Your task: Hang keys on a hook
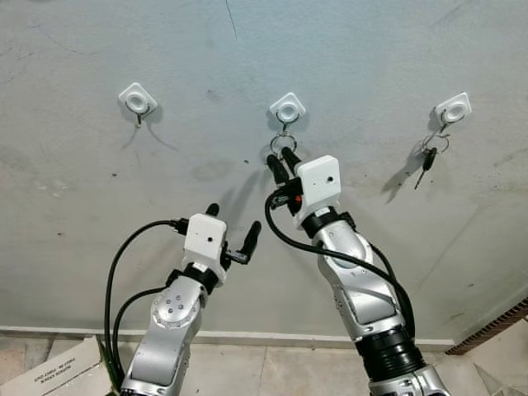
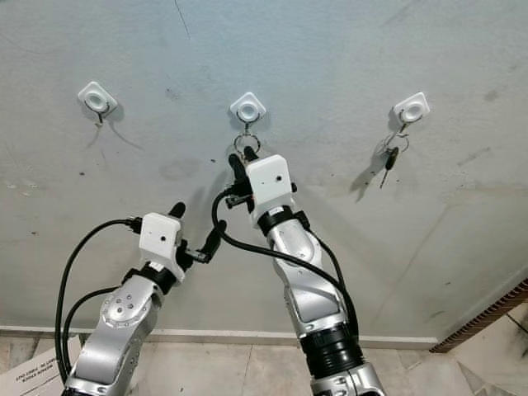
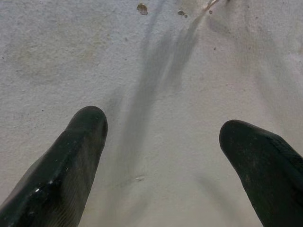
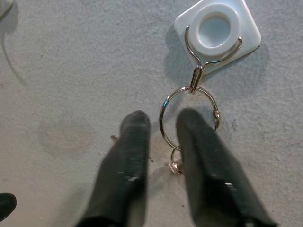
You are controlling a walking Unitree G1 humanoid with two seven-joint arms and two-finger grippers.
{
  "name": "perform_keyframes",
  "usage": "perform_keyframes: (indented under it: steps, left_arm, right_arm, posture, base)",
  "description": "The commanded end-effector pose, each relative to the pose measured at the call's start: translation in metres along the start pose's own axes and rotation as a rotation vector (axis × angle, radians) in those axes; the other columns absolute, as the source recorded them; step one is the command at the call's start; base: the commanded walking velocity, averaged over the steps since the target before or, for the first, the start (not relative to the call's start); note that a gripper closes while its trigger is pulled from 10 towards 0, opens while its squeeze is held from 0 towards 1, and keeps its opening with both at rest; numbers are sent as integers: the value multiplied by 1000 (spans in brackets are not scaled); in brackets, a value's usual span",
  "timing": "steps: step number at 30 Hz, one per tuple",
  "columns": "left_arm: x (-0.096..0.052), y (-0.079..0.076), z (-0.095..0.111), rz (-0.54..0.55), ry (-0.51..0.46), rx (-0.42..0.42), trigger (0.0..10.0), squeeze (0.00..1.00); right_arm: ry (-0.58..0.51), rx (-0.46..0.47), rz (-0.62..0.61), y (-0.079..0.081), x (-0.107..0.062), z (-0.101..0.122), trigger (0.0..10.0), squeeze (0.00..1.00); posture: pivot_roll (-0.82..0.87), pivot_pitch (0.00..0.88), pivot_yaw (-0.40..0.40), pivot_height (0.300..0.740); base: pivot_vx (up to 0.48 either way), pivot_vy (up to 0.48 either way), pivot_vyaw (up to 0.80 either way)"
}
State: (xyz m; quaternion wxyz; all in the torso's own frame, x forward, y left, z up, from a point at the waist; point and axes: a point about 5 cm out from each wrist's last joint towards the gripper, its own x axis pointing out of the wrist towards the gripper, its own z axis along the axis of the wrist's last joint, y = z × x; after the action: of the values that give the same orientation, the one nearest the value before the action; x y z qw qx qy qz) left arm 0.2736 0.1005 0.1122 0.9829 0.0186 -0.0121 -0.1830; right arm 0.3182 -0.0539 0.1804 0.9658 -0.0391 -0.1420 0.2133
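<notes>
Three white hooks sit in a row on the grey wall. A silver key ring (image 4: 189, 118) hangs from the wire of the middle hook (image 4: 217, 33), a small ring (image 4: 175, 163) dangling under it. My right gripper (image 4: 164, 118) is raised just below that hook (image 1: 287, 109), slightly open, its two black fingers straddling the ring's lower left arc with a gap on each side. The keys themselves are hidden behind the fingers. Lower and to the left, my left gripper (image 1: 233, 221) is open wide and faces bare wall.
The right hook (image 1: 453, 109) carries another ring with a dark key (image 1: 428, 158). The left hook (image 1: 137, 101) is bare. A cardboard box (image 1: 49, 375) lies on the tiled floor at lower left. A brick edge (image 1: 495, 330) runs along the lower right.
</notes>
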Motion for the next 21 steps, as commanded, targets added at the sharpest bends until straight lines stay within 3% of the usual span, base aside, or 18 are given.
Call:
perform_keyframes:
  steps: [1,13,18,21]
  left_arm:
    - [-1,0,-3,5,14,8,10000,0]
    - [-4,5,-4,11,21,13,10000,0]
    - [-9,8,-5,17,28,19,10000,0]
    - [-14,11,-6,23,37,23,10000,0]
  right_arm:
    - [-14,1,0,-1,0,3,10000,1000]
    - [2,-26,-26,-13,-12,0,10000,1000]
    - [22,-54,-59,-21,-24,-2,10000,1000]
    - [61,-61,-100,-29,-40,-10,10000,1000]
  posture:
    - [94,0,-3,740]
    - [83,0,4,740]
    - [79,0,7,740]
    - [74,0,13,740]
  base:
    - [0,0,0]
    - [0,0,0]
    - [0,0,0]
    - [0,0,0]
